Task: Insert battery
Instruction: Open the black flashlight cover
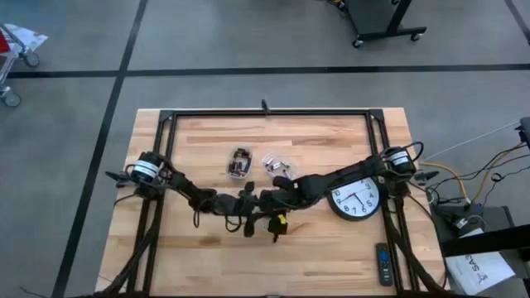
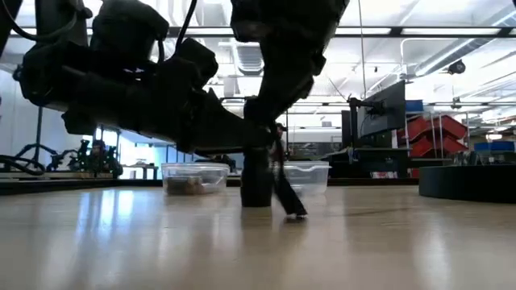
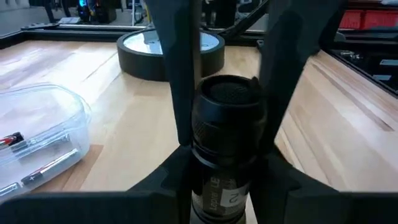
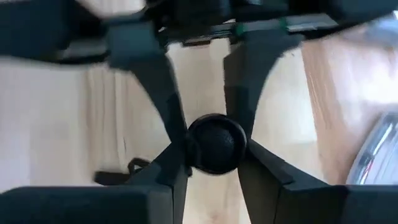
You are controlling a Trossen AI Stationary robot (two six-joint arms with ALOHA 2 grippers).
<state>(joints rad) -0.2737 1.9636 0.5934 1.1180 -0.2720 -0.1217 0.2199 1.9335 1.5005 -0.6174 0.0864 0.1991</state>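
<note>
The wooden counter (image 1: 207, 248) fills the middle of the high view, with both arms reaching in to meet just below its centre. To the right of centre lies a round wall clock (image 1: 356, 199), face up, its numerals too small to read. Above centre sit two clear plastic containers: the left container (image 1: 239, 163) holds dark pieces, and the right container (image 1: 276, 165) holds what may be batteries, though the view is too coarse to be sure. A remote control (image 1: 383, 265) lies at the lower right edge of the counter.

The left end effector (image 3: 227, 134) is closed on a black flashlight (image 3: 227, 124), fingers pressed against both sides of the barrel; a pale label low on the barrel carries writing that cannot be read. The right end effector (image 4: 211, 146) grips a round black cap (image 4: 214, 144) between its fingers. In the low view the flashlight stands upright at centre frame, touching the counter.
</note>
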